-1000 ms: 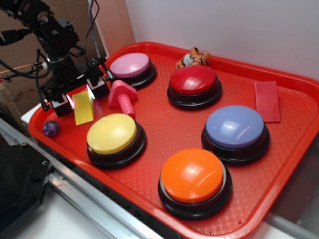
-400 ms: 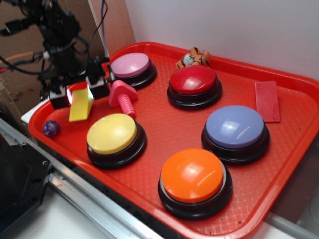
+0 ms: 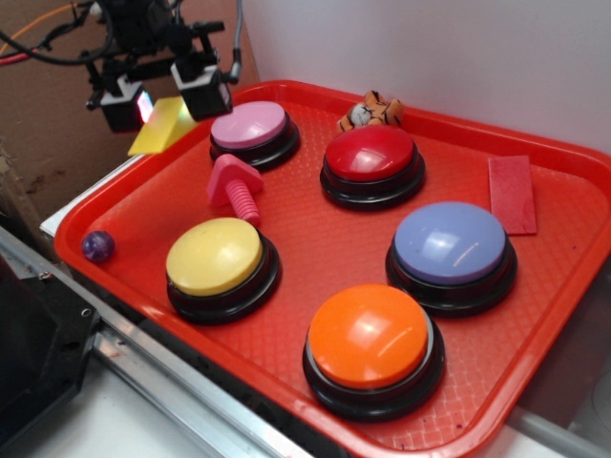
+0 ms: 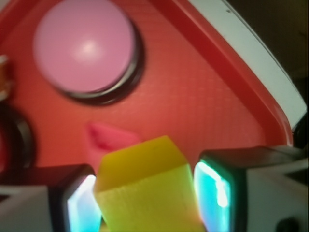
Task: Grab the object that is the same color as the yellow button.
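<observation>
Tool (image 3: pixel 164 95) clamped on the yellow wedge block (image 3: pixel 163 126) at upper left of frame, clear above the red tray (image 3: pixel 315 239) beside the pink button (image 3: pixel 249 125); grip looks centred in wrist view, so I'd hold pressure steady and avoid jerks.

A robot test room — a red tray (image 3: pixel 535 315) on a metal-edged bench (image 3: pixel 181 401), cardboard (image 3: pixel 48 134) behind it.

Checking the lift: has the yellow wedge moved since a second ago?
Yes. The yellow wedge, clamped in the gripper, has risen off the tray to beside the pink button.
</observation>
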`<act>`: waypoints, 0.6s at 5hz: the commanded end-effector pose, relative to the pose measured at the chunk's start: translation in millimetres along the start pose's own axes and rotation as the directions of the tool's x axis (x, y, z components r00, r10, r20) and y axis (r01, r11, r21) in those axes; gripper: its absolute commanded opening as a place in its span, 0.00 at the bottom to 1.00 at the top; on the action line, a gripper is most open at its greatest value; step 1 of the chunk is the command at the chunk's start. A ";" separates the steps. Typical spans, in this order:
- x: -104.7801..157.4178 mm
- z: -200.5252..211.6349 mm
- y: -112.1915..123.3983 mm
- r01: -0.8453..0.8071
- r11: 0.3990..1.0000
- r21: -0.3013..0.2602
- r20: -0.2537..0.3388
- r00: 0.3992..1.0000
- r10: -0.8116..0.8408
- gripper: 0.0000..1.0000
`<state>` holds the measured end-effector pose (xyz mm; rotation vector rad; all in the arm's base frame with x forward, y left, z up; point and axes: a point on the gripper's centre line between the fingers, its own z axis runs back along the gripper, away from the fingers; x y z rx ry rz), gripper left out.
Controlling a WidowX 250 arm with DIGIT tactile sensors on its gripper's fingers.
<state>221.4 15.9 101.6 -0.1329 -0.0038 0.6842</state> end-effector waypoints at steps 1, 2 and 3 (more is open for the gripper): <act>-17.9 68.8 -33.7 0.206 0.972 -0.117 0.031 0.979 -0.203 0.00; -26.8 78.7 -45.9 0.290 0.948 -0.133 0.042 0.957 -0.286 0.00; -32.2 77.3 -48.5 0.323 0.936 -0.140 0.071 0.946 -0.315 0.00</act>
